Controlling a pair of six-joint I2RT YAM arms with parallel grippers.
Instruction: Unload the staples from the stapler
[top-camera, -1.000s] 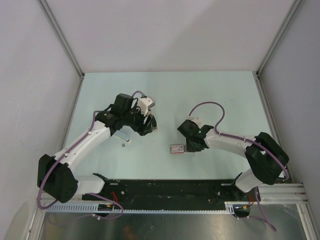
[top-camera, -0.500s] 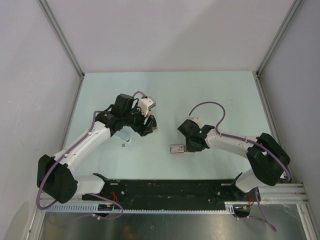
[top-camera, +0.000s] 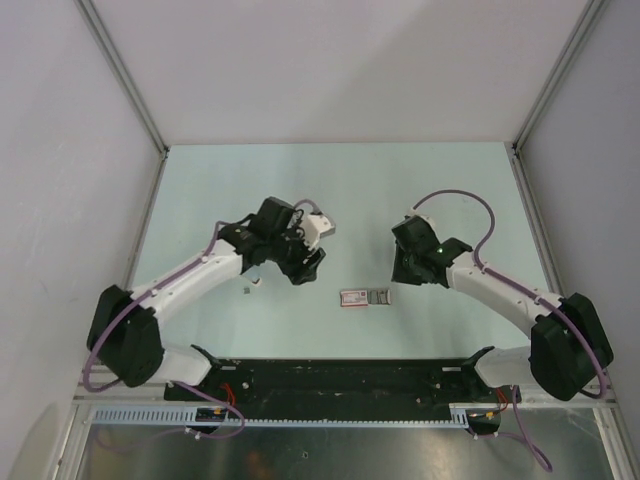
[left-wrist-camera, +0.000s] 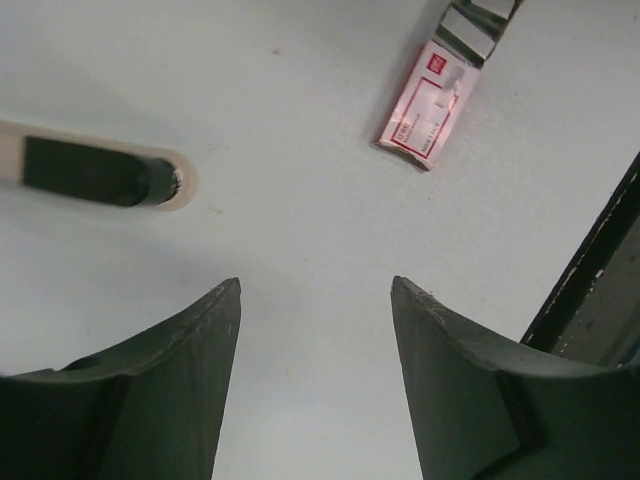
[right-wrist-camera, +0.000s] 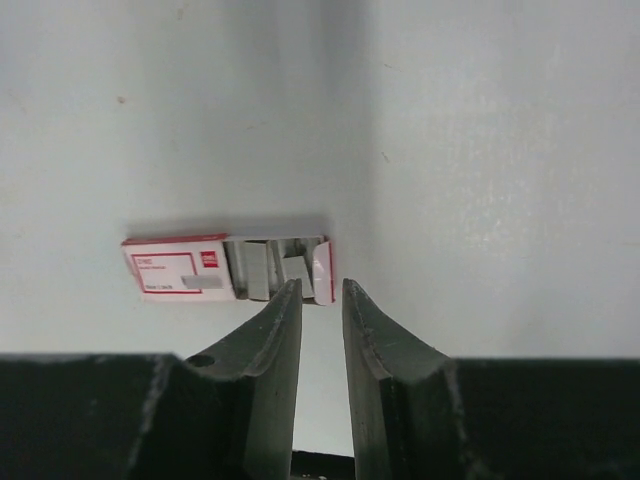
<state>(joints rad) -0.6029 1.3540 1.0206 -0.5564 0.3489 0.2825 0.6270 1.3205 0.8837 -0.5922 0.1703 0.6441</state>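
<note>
In the left wrist view the stapler (left-wrist-camera: 88, 172) shows as a slim dark bar with a pale rim, lying on the table to the far left of my left gripper (left-wrist-camera: 315, 285). That gripper is open and empty, hovering above bare table (left-wrist-camera: 300, 220). From above, the left gripper (top-camera: 308, 262) sits left of the red-and-white box (top-camera: 358, 297). The box (right-wrist-camera: 180, 270) lies flat, and its open end (right-wrist-camera: 275, 268) holds silvery-grey strips that look like staples. My right gripper (right-wrist-camera: 320, 285) hangs just short of that open end. Its jaws are slightly open with nothing between them.
A tiny grey piece (top-camera: 248, 291) lies under the left forearm. The black rail (top-camera: 340, 375) with the arm bases runs along the near edge. White walls and metal posts (top-camera: 125, 75) close in the table on three sides.
The right gripper has drawn back from the box, up and to the right, uncovering the box's open grey end. The left arm has swung right, toward the box.
</note>
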